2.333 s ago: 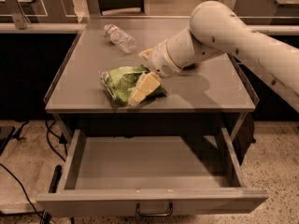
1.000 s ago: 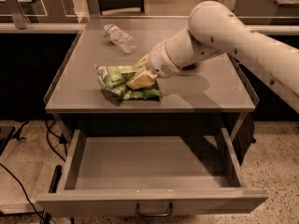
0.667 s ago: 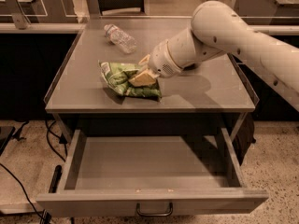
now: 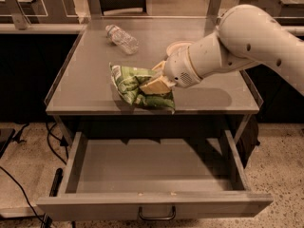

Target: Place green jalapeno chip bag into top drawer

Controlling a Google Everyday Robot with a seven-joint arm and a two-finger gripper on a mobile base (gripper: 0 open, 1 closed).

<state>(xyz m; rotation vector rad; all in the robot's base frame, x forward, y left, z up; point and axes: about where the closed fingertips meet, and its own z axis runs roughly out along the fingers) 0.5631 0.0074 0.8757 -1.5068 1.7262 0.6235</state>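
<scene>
The green jalapeno chip bag (image 4: 130, 87) is crinkled and shiny, and rests on the front part of the grey table top (image 4: 85, 84). My gripper (image 4: 153, 85) reaches in from the right and is shut on the bag's right side, its cream fingers (image 4: 159, 84) pinching the foil. The bag's lower edge overhangs the table's front edge. The top drawer (image 4: 152, 175) is pulled wide open below the table. Its inside is bare and its dark pull handle (image 4: 156, 216) shows at the front centre.
A clear plastic water bottle (image 4: 122, 39) lies at the back left of the table. Raised rims (image 4: 59, 75) run along the table's sides. Cables (image 4: 28, 194) lie on the floor at left. Desks and a chair stand behind.
The gripper closed on the bag and has dragged it slightly forward toward the front edge. The drawer has stayed open.
</scene>
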